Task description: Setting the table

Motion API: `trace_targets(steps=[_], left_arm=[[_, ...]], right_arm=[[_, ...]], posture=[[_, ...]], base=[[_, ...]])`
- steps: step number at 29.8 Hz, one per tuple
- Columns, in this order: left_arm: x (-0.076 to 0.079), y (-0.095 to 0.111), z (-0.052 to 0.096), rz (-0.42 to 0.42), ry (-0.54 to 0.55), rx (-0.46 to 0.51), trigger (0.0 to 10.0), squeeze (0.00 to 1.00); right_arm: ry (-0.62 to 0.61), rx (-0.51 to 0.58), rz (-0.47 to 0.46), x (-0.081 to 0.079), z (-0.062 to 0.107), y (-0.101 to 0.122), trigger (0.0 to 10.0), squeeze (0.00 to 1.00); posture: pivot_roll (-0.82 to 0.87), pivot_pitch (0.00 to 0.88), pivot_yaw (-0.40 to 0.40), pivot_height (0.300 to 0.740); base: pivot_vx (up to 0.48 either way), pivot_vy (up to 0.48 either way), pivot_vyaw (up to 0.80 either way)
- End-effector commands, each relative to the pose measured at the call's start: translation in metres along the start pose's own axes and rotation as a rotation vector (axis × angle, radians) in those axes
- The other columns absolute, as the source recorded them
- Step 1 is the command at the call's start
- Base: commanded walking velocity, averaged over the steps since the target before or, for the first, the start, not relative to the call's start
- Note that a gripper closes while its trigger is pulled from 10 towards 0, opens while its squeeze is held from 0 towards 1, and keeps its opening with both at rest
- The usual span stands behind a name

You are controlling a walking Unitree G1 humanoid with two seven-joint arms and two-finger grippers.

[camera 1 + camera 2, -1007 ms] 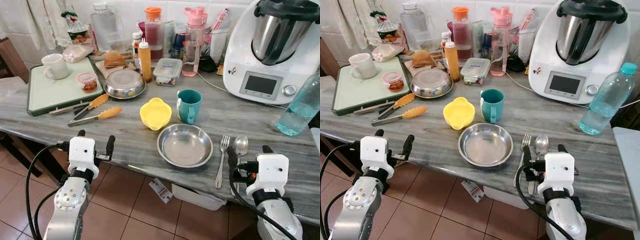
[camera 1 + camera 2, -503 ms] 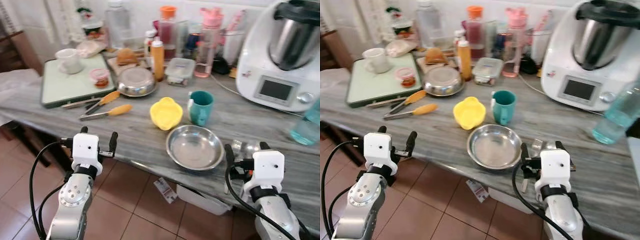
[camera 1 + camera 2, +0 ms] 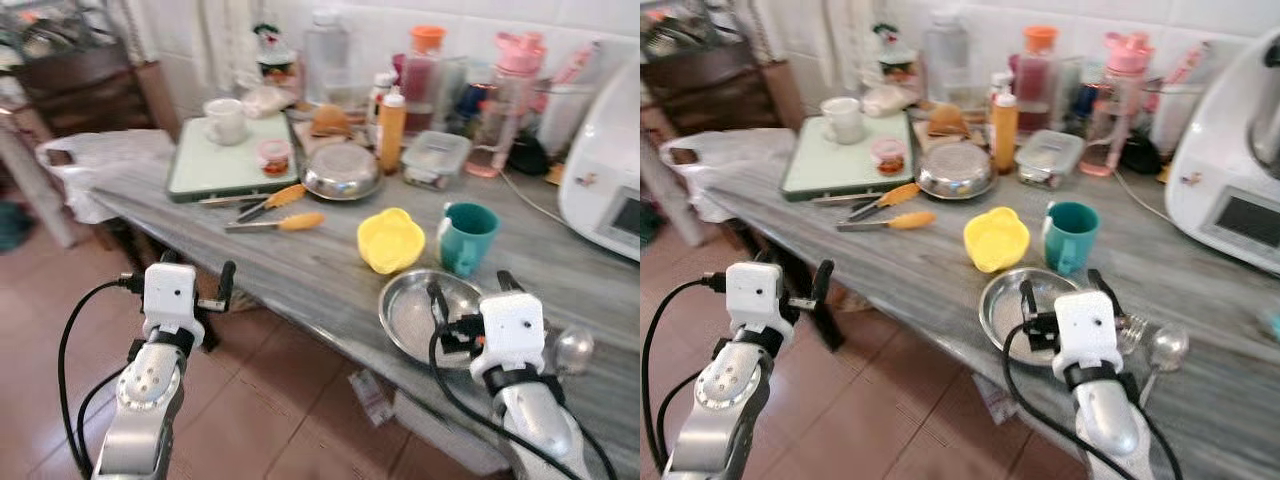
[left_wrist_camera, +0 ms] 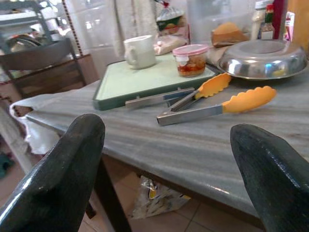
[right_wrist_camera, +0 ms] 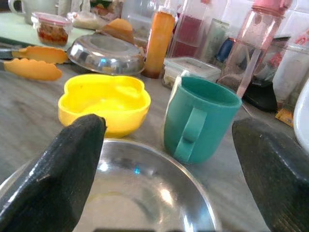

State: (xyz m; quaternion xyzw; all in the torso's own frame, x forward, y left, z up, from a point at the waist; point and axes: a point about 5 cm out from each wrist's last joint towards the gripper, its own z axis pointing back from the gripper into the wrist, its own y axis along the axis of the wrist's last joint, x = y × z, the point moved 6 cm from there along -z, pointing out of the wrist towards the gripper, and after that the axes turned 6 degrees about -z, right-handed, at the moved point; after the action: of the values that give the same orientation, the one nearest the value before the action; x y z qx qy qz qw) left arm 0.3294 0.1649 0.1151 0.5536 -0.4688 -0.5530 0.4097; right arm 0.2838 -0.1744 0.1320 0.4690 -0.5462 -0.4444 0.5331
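Two grippers hang at the near edge of a long grey marble counter (image 3: 300, 270), both with their black fingers spread wide and nothing between them. Over on the robot's right, the right gripper (image 3: 1068, 300) hovers just above the front of a shallow steel bowl (image 5: 140, 193), fingers pointing across it toward a yellow flower-shaped bowl (image 3: 391, 240) and a teal mug (image 3: 467, 236) that stand side by side just behind it. A spoon (image 3: 1164, 349) lies on the counter to the right of that gripper; next to it, mostly hidden by the white wrist housing, sits a steel fork. The left gripper (image 3: 193, 283) is held out in front of the counter's edge, over the tiled floor, aimed at a pair of orange-tipped tongs (image 4: 217, 104) lying loose on the stone. Behind the tongs sits a pale green tray (image 4: 145, 82) carrying a white mug (image 4: 140, 50) and a small red-lidded tub (image 4: 191, 59), and beside the tray is another steel bowl (image 4: 263, 58) turned upside down. Further back the wall side is crowded: an orange squeeze bottle (image 3: 391, 129), a clear lidded box (image 3: 431, 159), a pink drinking bottle (image 3: 500, 100), and a big white kitchen machine (image 3: 1240, 200) at the far right. A white plastic bag (image 3: 95, 165) is bunched at the counter's left end.
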Motion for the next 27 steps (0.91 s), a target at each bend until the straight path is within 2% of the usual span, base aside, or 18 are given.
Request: trace_targets(steps=[1,27], left_arm=[[-0.007,0.002,0.002,-0.017,0.021,0.004,10.0,0.0],[-0.01,0.006,-0.001,-0.027,0.109,0.003,10.0,0.0]], right_arm=[[0.021,0.03,-0.005,-0.007,-0.001,0.008,10.0,0.0],[0.084,0.079,0.003,-0.019,-0.016,0.018,10.0,0.0]], posture=[[-0.08,0.0,0.028,0.74],[-0.04,0.0,-0.011,0.74]], base=[[0.0,0.0,0.8],[0.0,0.0,0.8]])
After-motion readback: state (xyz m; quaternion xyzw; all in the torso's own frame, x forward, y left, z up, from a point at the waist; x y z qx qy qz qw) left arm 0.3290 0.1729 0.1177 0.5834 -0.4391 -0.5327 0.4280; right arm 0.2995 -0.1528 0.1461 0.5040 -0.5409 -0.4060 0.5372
